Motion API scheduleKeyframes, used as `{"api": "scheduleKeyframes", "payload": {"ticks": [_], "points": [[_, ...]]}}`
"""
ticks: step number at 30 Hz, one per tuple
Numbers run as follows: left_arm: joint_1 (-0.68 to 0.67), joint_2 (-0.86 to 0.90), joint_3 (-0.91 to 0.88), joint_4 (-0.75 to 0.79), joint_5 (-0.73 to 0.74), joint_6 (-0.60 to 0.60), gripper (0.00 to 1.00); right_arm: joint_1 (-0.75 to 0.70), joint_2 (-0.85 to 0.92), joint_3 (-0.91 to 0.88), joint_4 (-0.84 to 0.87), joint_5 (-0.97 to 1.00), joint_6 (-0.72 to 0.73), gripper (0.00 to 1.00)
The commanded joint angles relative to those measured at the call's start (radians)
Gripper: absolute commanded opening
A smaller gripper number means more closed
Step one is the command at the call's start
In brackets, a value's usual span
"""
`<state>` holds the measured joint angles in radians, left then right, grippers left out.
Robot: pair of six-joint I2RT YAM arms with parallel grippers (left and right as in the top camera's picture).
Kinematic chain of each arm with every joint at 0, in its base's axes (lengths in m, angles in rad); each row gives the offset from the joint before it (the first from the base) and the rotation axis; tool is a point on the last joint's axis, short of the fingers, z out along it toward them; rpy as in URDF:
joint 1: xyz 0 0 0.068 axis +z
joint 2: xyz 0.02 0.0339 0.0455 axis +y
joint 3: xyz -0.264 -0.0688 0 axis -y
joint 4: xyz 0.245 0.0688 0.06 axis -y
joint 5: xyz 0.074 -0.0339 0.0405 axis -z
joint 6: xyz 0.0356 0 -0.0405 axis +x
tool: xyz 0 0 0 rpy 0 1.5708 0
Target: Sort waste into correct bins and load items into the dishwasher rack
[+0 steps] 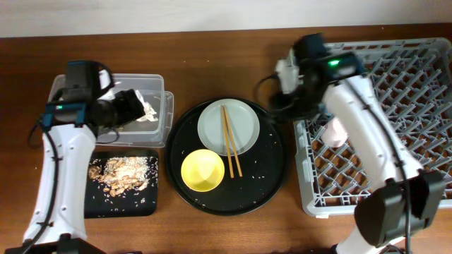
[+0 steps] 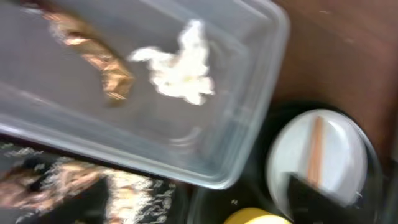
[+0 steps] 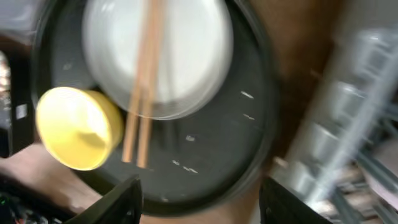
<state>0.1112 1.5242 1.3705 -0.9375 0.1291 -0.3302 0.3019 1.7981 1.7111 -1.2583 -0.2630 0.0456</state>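
The crumpled white tissue (image 2: 180,65) and brown-gold wrapper (image 2: 93,56) lie in the clear tub (image 1: 164,88). Food scraps with rice (image 1: 120,175) lie in the black rectangular tray (image 1: 127,206). My left gripper (image 1: 138,106) hovers over the tub, open and empty (image 2: 199,208). The grey-white plate (image 1: 240,116) carries the chopsticks (image 1: 230,141), beside the yellow bowl (image 1: 203,170). A pink cup (image 1: 337,132) sits in the grey rack (image 1: 395,77). My right gripper (image 1: 279,99) is open and empty (image 3: 202,202) above the round tray's right edge. The blue cup is out of view.
The plate, chopsticks and bowl rest on a large round black tray (image 1: 272,166) between the bins and the rack. The rack's left wall stands close to this tray. Rice grains speckle the round tray. The wooden table runs along the front.
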Motion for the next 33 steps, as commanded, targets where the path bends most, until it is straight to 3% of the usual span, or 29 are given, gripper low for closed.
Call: {"api": "scheduleKeyframes", "payload": {"ticks": [1,7,12,33], "points": [[0.047,-0.012,0.001,-0.007,-0.052,0.01,0.99,0.117,-0.004,-0.011,0.054,0.092,0.083,0.56],[0.055,-0.012,0.001,-0.007,-0.051,0.01,1.0,0.259,0.05,-0.048,0.146,0.27,0.155,0.52],[0.055,-0.012,0.001,-0.007,-0.051,0.01,0.99,0.289,0.118,-0.101,0.248,0.302,0.155,0.4],[0.055,-0.012,0.001,-0.007,-0.051,0.01,0.99,0.287,0.367,-0.105,0.309,0.268,0.155,0.36]]}}
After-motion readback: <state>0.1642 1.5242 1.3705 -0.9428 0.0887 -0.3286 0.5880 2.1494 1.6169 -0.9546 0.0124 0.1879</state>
